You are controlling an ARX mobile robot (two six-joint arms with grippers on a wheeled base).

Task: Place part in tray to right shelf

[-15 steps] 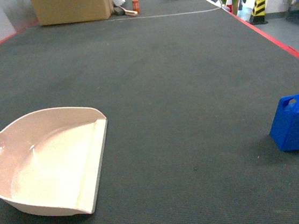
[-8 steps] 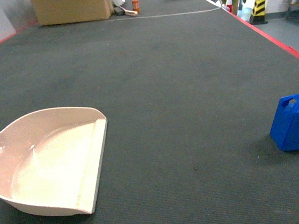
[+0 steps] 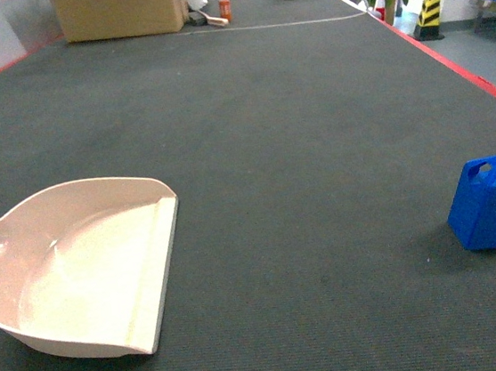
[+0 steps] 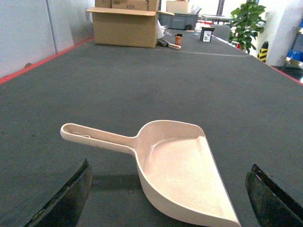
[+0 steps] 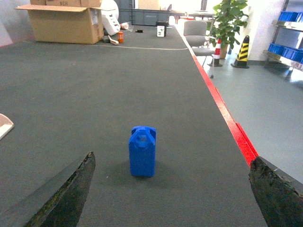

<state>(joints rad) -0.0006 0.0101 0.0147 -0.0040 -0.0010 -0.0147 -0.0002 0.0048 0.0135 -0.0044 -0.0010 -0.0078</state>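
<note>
Nothing has moved since the earlier head frames: the blue part stands upright on the dark carpet at the right edge of the head view, and the beige dustpan-shaped tray lies at the near left with its flat lip facing right, exactly as before. Part and tray are well apart, with bare carpet between them. Each wrist camera looks along the table top at its own target. From the left wrist the tray lies just ahead, handle pointing left, framed by the two dark fingers of the left gripper, which stand wide apart and hold nothing. From the right wrist the part sits centred ahead, and the right gripper likewise has its fingers spread with nothing between them. Neither arm shows in the head view. Judging from this stillness, the task has not begun: the part is not picked up or in the tray, and the shelf at the far right is only partly visible. The likely next step is a left-arm reach toward the tray.
</note>
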